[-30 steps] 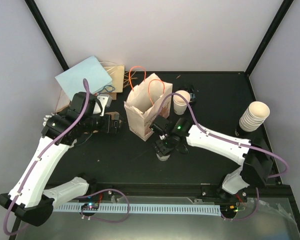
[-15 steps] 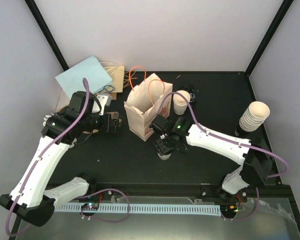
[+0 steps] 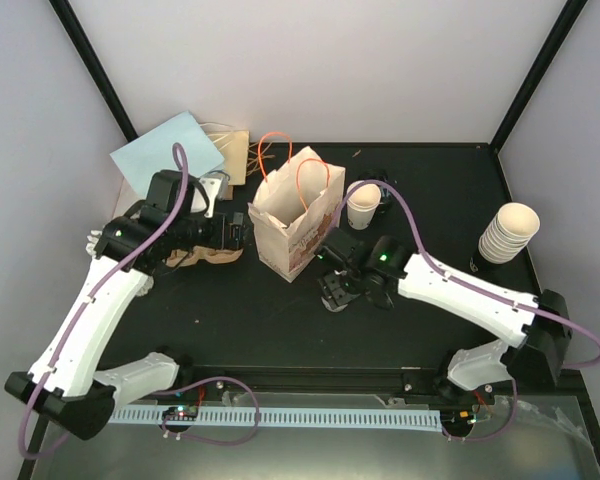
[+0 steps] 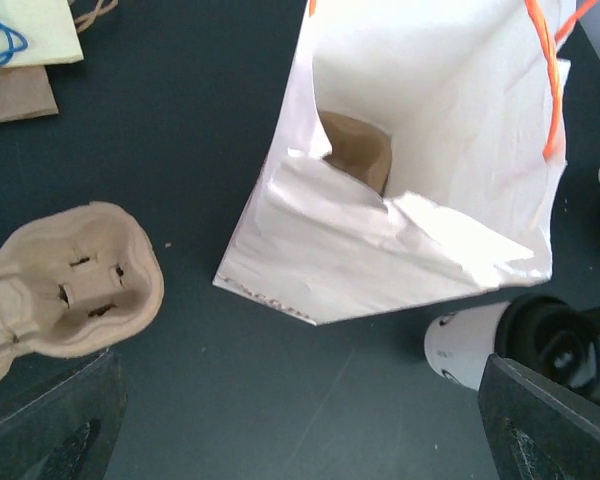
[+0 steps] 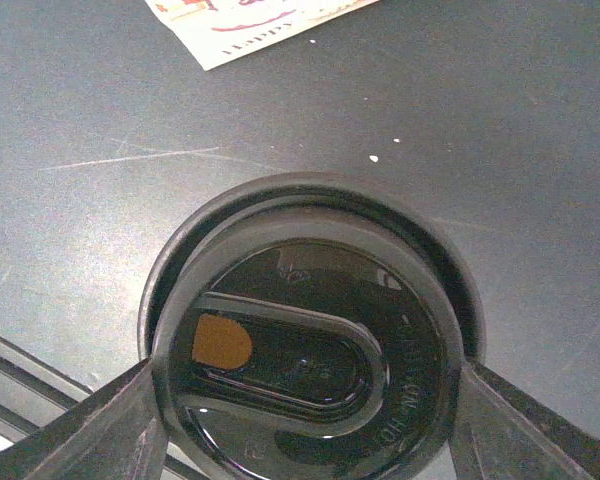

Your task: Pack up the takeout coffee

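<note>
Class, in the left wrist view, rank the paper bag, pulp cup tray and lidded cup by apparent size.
Largest: paper bag.
Next: pulp cup tray, though the frame's edge crops it.
Smallest: lidded cup, partly hidden.

Readable lettering
The paper bag [image 5: 270, 15] reads "HAPPY"; the coffee cup lid [image 5: 310, 350] bears raised lettering, only "HOT" legible.
</note>
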